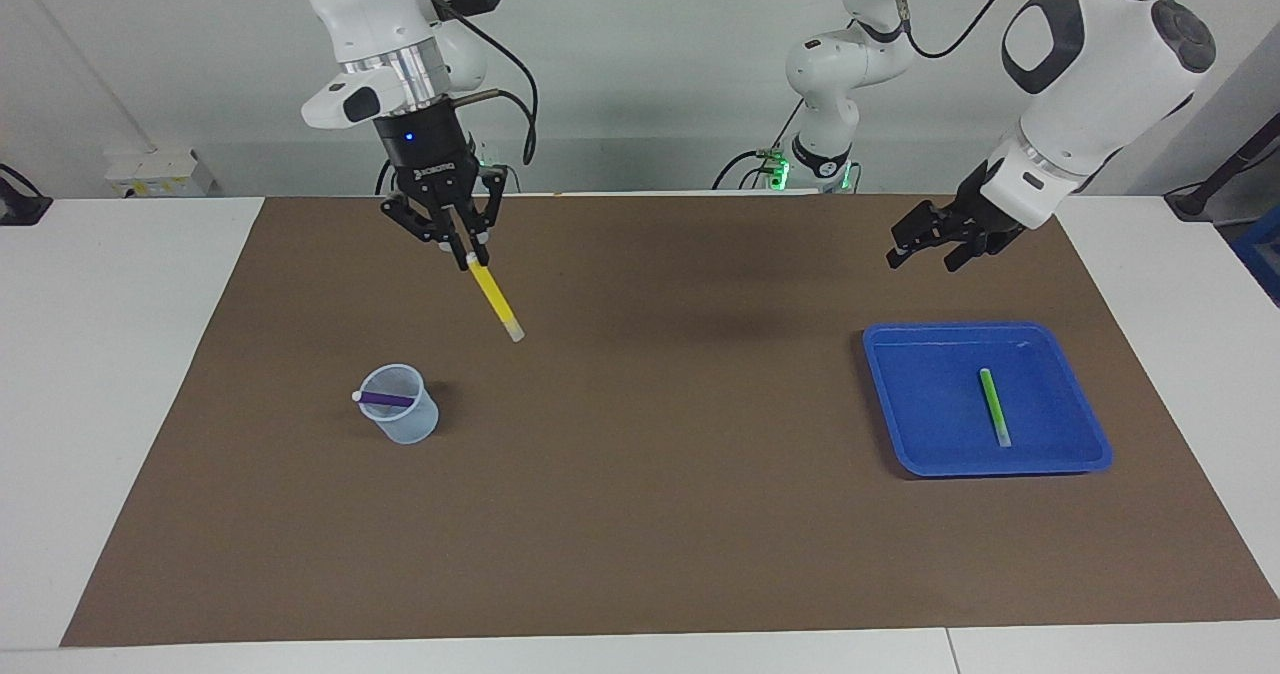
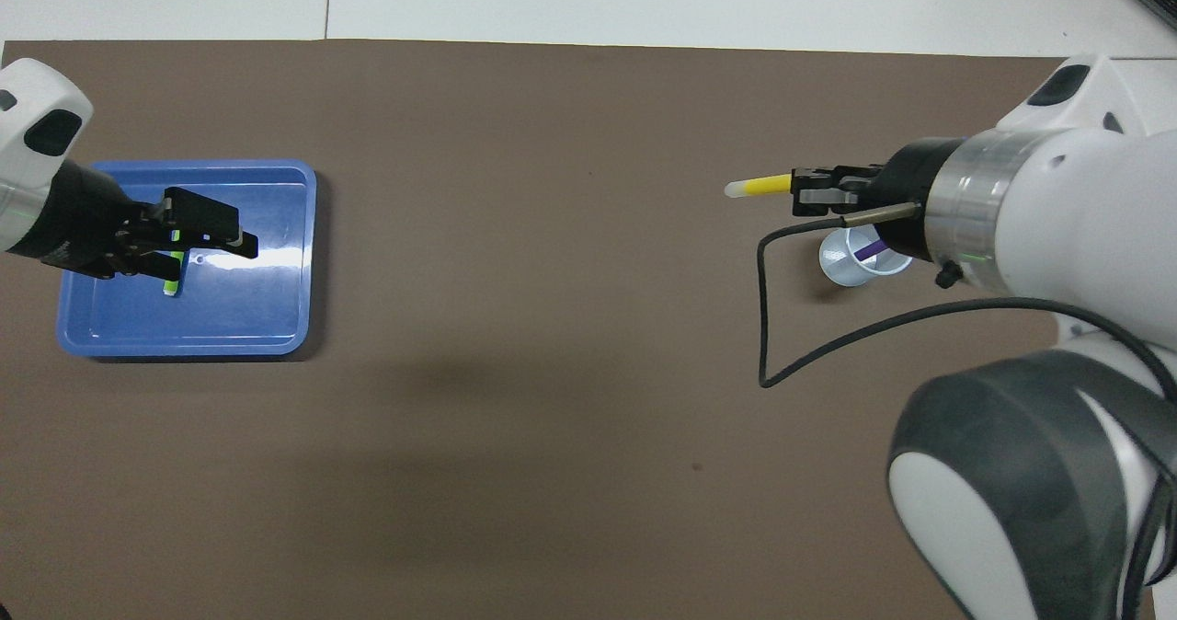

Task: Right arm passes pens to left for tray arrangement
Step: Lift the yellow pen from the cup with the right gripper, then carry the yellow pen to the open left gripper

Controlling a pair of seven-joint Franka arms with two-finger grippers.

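While the right hand (image 1: 462,257) hung in the air over the brown mat, nearer the right arm's end of the surface, its fingertips were clamped on the top of the yellow pen (image 1: 496,301), which slanted down with its pale end lowest and touched nothing. Step in hand, as I read it: carrying pen two toward a handover.

The left hand (image 1: 930,247) sat raised over the tray, jaws spread wide, holding nothing. In the overhead view it overlapped the green pen (image 2: 171,281), but the facing view showed it well above the tray, not touching.

Next move, my guess: both hands need to meet over the middle of the mat. The left should close on the free pale end or mid-barrel of the yellow pen before the right lets go. The pen hung tilted, so the left wrist would have to match that angle.

Count:
- pens: three. Green lay flat in the tray, yellow was in the right hand, purple (image 1: 388,398) rested across the inside of the clear cup (image 1: 404,419).
- tray: one, blue, at the left arm's end.
- cup: one, at the right arm's end.
- arms: two.

One of three delivered.
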